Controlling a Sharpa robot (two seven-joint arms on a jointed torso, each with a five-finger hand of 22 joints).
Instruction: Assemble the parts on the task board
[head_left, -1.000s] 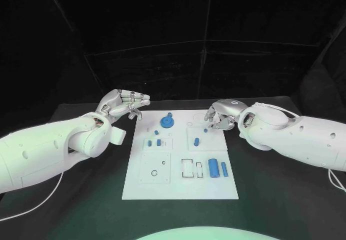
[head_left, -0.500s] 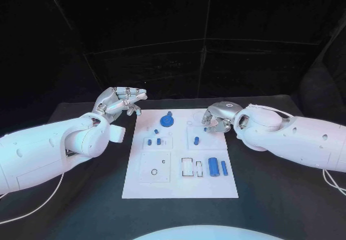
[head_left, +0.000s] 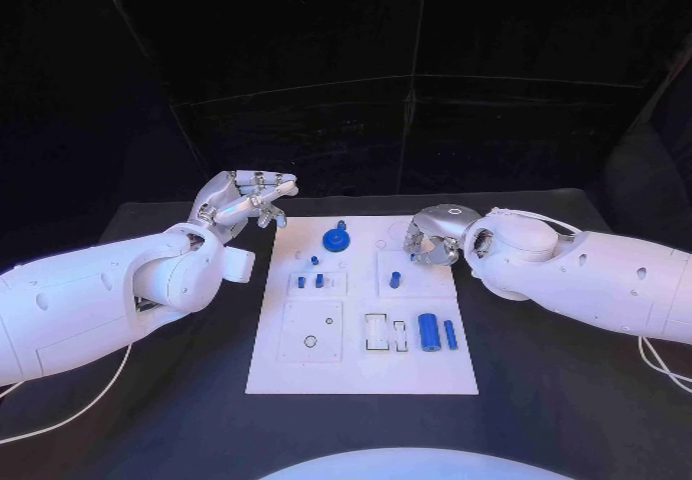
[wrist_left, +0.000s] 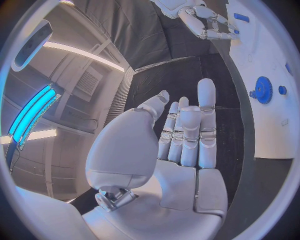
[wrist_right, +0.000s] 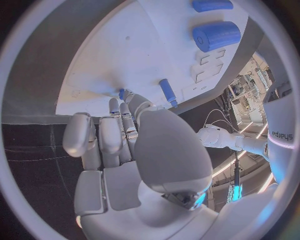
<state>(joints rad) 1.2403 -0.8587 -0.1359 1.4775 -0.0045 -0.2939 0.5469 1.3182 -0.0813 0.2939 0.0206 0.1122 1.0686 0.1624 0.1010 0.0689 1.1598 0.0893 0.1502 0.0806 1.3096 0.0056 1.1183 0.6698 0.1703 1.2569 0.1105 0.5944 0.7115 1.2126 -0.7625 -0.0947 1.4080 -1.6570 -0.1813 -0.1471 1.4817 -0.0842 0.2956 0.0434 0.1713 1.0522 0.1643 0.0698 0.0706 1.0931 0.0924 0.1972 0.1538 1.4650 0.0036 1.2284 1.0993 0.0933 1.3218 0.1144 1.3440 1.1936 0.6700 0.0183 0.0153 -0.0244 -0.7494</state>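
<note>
1. Task board (head_left: 361, 345) lies flat in the middle of the black table (head_left: 562, 390), its long side running away from the robot; both hands are at its far end.
2. On the far part of the board a blue gear (head_left: 336, 240) stands; nearer, small blue pegs (head_left: 310, 281) stand in an oblong panel on the left side; on the right side another small blue peg (head_left: 398, 277) stands in its own panel.
3. In the near right part a thick blue cylinder (head_left: 428, 330) lies beside a thinner blue pin (head_left: 450, 333), the two just apart; left of them are rectangular cut-outs (head_left: 385, 333).
4. Left hand (head_left: 248, 203) is raised beside the far left corner of the board, not touching it; in the left wrist view its fingers (wrist_left: 187, 132) are partly bent, with nothing in them.
5. Right hand (head_left: 434, 237) is low over the far right part of the board; in the right wrist view its fingers (wrist_right: 112, 131) are curled close together, the tips near a small blue peg (wrist_right: 122, 93); whether they pinch it, I cannot tell.
</note>
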